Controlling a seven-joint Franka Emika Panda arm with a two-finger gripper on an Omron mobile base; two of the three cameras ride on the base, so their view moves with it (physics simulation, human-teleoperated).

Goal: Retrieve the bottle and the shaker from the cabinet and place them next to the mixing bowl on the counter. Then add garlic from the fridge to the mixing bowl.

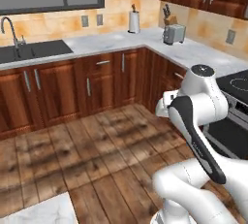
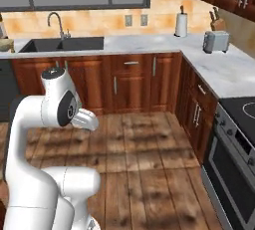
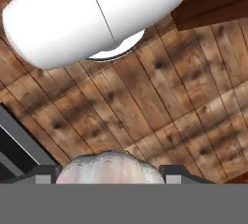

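Jaws [image 3: 110, 172] clamp a pale whitish garlic [image 3: 110, 168] bulb between the dark finger tips [image 3: 46, 173], above the wooden floor [image 3: 160, 106]. Judged light, firm, papery, slightly crushable; hold across its widest girth. Left base view adds the marble countertop [image 1: 193, 53], toaster [image 1: 174, 34], sink [image 1: 34, 51]; right base view shows the oven [image 2: 234, 164].

The white marble surface [image 1: 193, 53] wrapped the corner over dark wood cabinets. On it stood a paper towel roll [image 1: 134, 22], a toaster [image 1: 174, 34] and a knife block [image 1: 169, 20]; a dark sink [image 1: 34, 51] sat set into it.
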